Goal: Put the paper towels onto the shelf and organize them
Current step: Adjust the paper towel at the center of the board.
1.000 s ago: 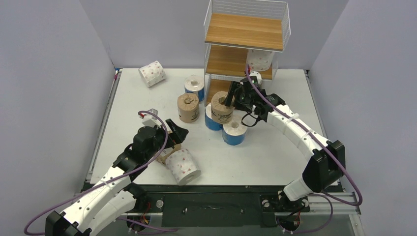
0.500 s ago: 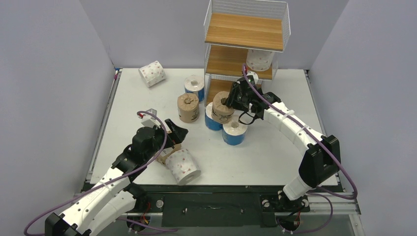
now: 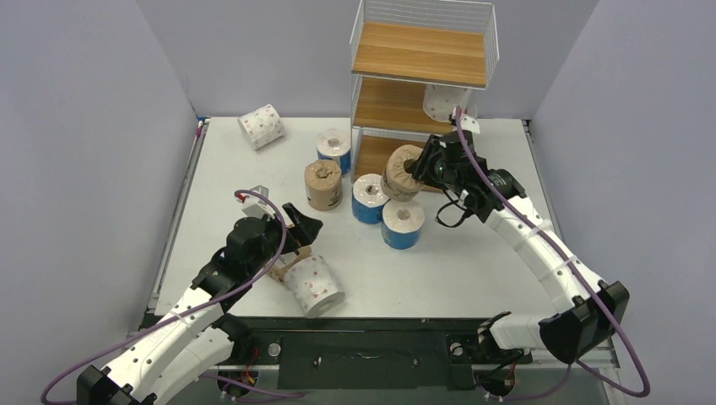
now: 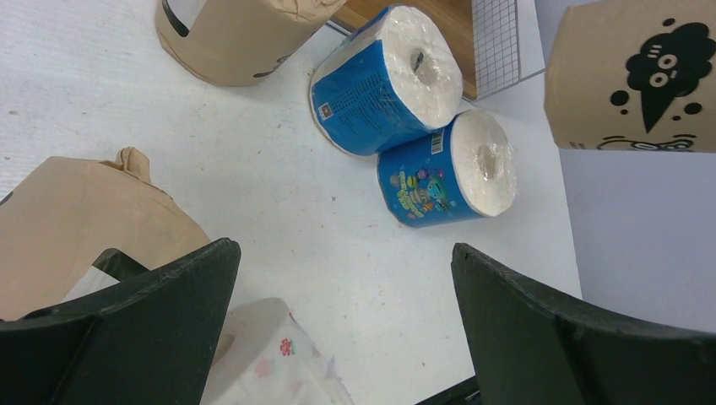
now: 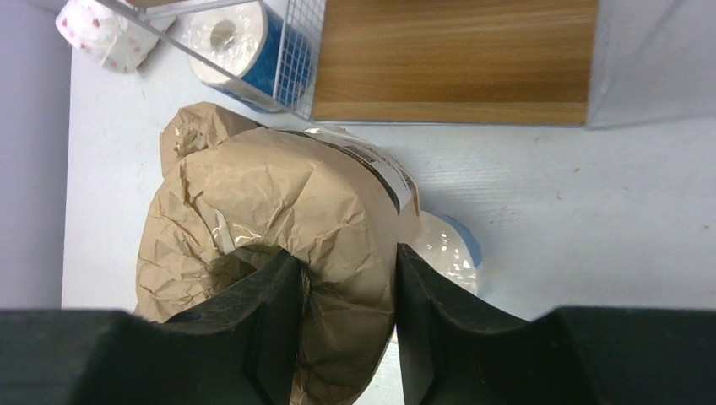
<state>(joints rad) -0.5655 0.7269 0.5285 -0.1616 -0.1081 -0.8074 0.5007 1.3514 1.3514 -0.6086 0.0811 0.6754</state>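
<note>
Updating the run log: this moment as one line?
right gripper: shut on brown kraft roll, held off table by shelf | left gripper: open, empty | shelf: one dotted roll on middle board

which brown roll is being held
The tilted brown roll by the shelf, pinched in the jaws of the right gripper. The upright brown roll and the brown roll by the left gripper rest on the table.

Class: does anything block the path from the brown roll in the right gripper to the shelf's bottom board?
Nothing visible does. The brown roll in the right gripper faces the shelf, whose bottom board shows bare right ahead.
</note>
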